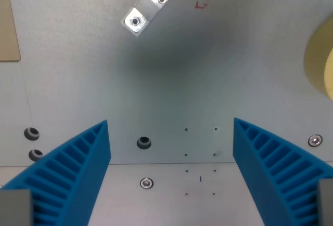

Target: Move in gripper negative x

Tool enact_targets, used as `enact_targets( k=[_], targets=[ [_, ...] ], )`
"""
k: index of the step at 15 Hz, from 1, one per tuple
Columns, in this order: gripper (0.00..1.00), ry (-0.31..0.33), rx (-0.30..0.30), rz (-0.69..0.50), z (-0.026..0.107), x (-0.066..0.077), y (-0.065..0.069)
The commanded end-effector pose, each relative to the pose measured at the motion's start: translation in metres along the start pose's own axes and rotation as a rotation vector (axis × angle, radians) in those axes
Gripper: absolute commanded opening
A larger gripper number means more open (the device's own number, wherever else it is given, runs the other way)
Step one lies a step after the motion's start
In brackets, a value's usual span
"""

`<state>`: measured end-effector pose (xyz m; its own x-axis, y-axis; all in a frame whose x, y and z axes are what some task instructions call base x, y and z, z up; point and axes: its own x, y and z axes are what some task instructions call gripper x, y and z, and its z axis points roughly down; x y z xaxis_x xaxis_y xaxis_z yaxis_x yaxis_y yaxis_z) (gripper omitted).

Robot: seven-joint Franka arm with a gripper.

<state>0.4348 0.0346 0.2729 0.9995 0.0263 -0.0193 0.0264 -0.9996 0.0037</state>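
Note:
My gripper (171, 132) points down at a grey metal plate (171, 80). Its two blue ribbed fingers (78, 169) stand wide apart at the bottom left and bottom right of the wrist view, with nothing between them. A small shiny metal bracket (146, 9) with two holes lies flat on the plate near the top, left of centre and well beyond the fingertips.
A pale yellow tape roll (321, 60) sits at the right edge. A tan board (8, 23) shows at the top left edge. Screw holes and bolts (143, 143) dot the plate, and a seam (171, 162) runs across it between the fingers. Red marks (201, 5) are drawn near the top.

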Motion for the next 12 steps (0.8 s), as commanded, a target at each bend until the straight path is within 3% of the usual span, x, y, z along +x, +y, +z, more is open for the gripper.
enact_targets(
  k=[1,12],
  targets=[
    [1.00,0.007,0.000,0.000,-0.003,-0.005,0.000],
    [1.00,0.007,0.000,0.000,-0.002,-0.060,0.000]
  ],
)
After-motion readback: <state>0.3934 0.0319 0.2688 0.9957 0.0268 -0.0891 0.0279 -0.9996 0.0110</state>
